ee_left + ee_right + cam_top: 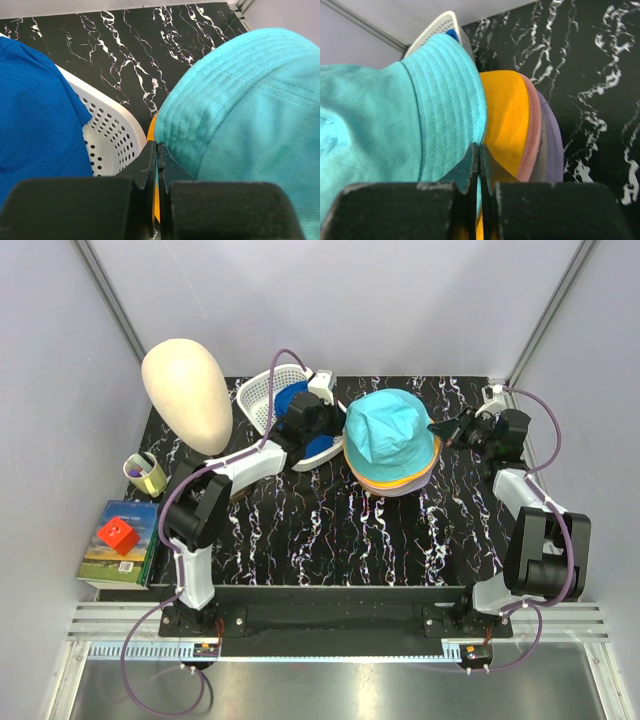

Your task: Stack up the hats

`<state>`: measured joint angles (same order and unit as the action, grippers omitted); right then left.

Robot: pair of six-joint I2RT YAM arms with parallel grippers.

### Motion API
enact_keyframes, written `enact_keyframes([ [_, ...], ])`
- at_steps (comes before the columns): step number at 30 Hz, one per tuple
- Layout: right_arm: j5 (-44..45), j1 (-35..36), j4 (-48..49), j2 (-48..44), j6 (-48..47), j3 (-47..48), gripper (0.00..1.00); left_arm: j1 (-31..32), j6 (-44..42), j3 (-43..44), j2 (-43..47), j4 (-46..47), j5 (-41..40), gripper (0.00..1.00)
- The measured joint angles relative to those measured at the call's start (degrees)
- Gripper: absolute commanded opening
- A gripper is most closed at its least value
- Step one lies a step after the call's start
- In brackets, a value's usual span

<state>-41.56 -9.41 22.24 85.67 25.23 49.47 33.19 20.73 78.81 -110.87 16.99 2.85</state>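
Observation:
A teal bucket hat (388, 432) tops a stack whose orange-yellow (400, 483), pink and lavender brims show beneath it. My left gripper (338, 432) is shut on the teal brim at the stack's left side; the wrist view shows the jaws (157, 146) pinching teal fabric (240, 100). My right gripper (440, 430) is shut on the teal brim at the right side (479, 146), with the orange-yellow (507, 115), pink (534, 125) and lavender (552, 135) brims beside it. A royal-blue hat (290, 400) (35, 110) lies in the white basket. I cannot make out the black cap.
The white perforated basket (258, 395) (110, 135) stands at an angle just left of the stack. A cream mannequin head (187, 395) stands at the back left. A cup (143, 472) and a book with a red cube (118, 535) sit on the left side of the black marbled surface.

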Motion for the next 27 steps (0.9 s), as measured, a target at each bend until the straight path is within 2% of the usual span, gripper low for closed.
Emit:
enact_keyframes([
  [10,13.6,1.18,-9.94,-2.01,-3.02,0.76,0.0,0.44,0.04,3.37,-1.99,-0.42,0.04,0.0],
  [18,16.06,1.29,-11.87,0.48,-3.08,0.98,0.0,1.97,-0.9,4.85,-3.54,-1.64,-1.2,0.0],
  [27,19.93,1.53,-13.6,-0.37,-3.26,0.96,0.0,6.93,-5.6,5.38,-4.46,-3.48,-10.1,0.0],
])
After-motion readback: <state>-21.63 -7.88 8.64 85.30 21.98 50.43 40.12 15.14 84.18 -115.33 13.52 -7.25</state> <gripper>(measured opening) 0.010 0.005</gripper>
